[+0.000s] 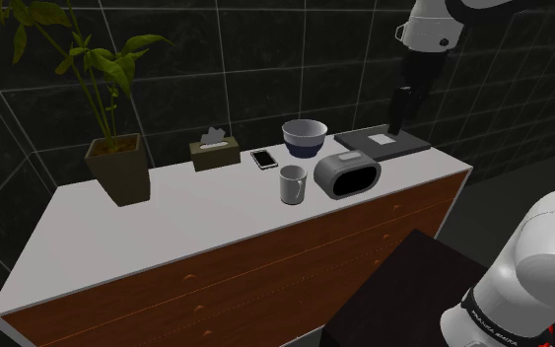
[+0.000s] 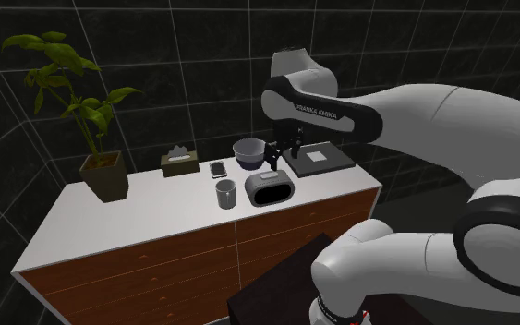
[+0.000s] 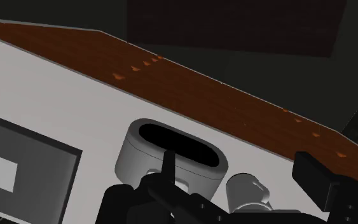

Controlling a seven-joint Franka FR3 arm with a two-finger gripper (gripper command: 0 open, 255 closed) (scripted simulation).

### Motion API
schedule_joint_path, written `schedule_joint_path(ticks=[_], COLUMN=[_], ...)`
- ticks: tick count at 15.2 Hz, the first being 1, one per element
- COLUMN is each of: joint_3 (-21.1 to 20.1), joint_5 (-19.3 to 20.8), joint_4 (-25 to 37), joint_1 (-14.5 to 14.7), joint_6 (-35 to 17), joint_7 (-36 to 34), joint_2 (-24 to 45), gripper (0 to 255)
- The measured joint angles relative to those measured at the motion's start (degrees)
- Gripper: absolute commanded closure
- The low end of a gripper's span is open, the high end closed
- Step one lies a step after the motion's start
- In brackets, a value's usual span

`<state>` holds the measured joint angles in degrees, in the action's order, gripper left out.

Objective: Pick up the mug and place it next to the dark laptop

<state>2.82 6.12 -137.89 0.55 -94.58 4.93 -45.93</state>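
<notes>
One grey mug (image 1: 293,183) stands upright on the white tabletop (image 1: 167,227), near the middle of the shoulder view, and we see it just left of a rounded grey box (image 1: 346,175) with a dark opening. Up and right of that box lies the dark laptop (image 1: 383,142), flat and closed. We find the end effector (image 1: 399,123) hanging high near the grey box, fingers spread apart with nothing between them, away from the mug. A bowl (image 1: 305,136) sits behind the mug.
</notes>
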Motion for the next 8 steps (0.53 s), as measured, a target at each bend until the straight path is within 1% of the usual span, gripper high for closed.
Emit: schedule_joint_path(ticks=[2, 7, 8], joint_3=[0.2, 0.8, 1.0], joint_5=[-0.1, -1.5, -1.8], joint_4=[-0.1, -1.4, -0.9], joint_1=[0.1, 1.0, 1.2], joint_6=[-0.9, -9.8, -11.4], joint_7=[0.1, -0.3, -0.2], joint_2=[0.8, 8.3, 10.2], gripper=[0, 0, 0])
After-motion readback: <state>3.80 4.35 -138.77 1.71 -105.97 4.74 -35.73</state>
